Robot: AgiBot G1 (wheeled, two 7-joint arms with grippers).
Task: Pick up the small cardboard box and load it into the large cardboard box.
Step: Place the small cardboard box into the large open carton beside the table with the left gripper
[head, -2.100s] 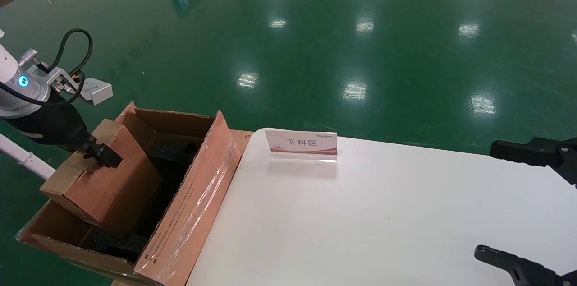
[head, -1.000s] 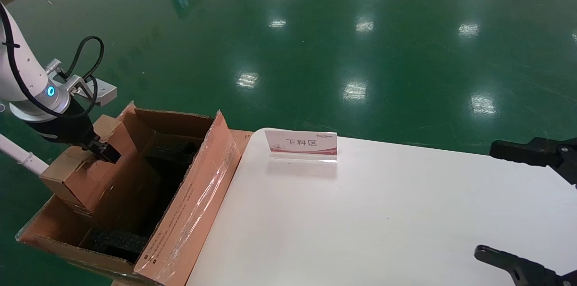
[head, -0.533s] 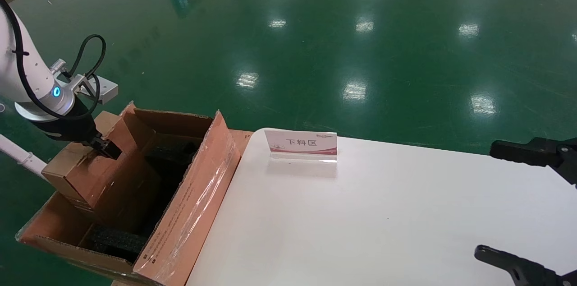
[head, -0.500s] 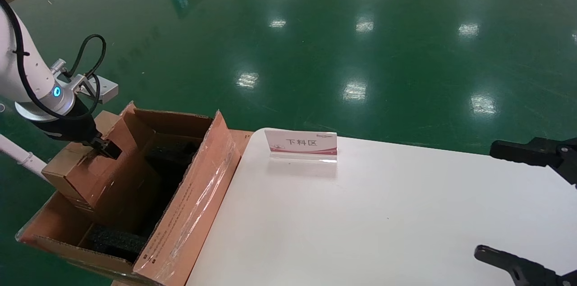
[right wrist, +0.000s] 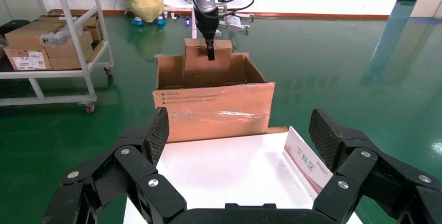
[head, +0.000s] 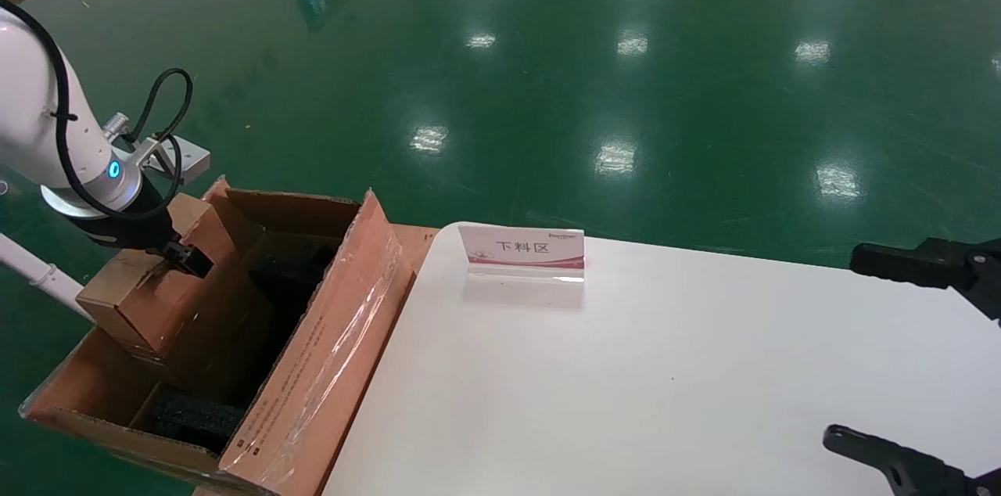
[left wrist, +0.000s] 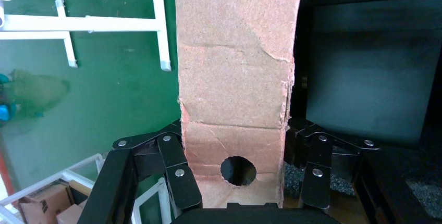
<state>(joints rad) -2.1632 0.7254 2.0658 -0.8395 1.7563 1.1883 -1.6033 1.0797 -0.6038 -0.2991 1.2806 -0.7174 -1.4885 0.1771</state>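
Shiny green floor point(head: 547, 50) all around, ceiling lights glaring off it, and a white table point(head: 665, 371) with a little sign point(head: 522, 252) reading 下料区 near its far edge. Off to the side there's a metal shelf cart point(right wrist: 47, 47) stacked with cartons. The left gripper point(left wrist: 240, 174) is clamped on the small box point(head: 148, 289), tilted and partly down inside the big box point(head: 313, 371) beside the table; its flap print is too small to read. The right gripper point(right wrist: 240, 146) hangs spread wide over the table.
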